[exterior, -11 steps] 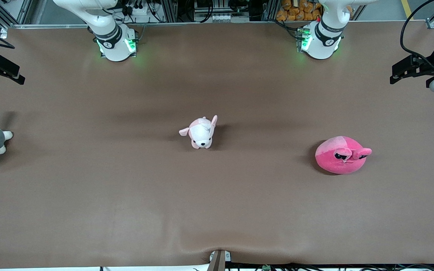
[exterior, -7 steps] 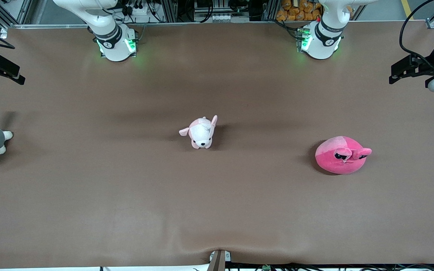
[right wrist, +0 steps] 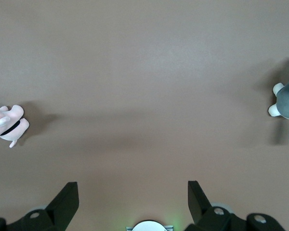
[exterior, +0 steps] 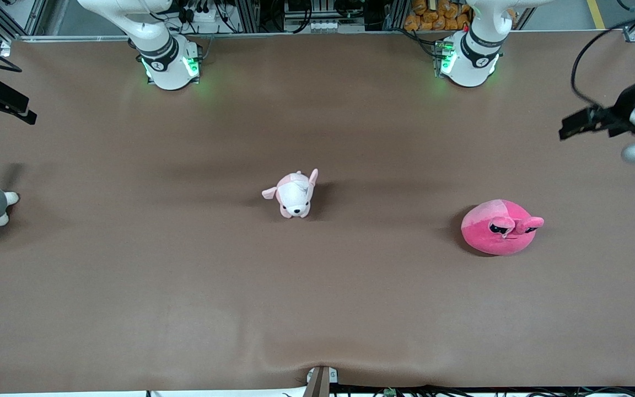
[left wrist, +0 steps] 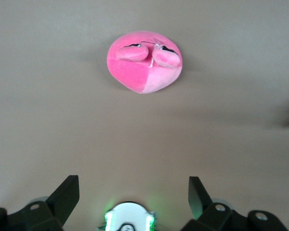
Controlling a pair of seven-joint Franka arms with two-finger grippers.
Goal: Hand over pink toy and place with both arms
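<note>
Left end effector (exterior: 571, 125) now farther in over the table's end

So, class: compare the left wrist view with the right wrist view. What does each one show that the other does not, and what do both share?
Only the left wrist view shows the pink toy, lying on the table with nothing touching it. Only the right wrist view shows the grey-and-white plush at one edge and part of the pale pink puppy plush at the other. Both share the brown table and an empty gripper with open jaws: the left gripper and the right gripper.
</note>
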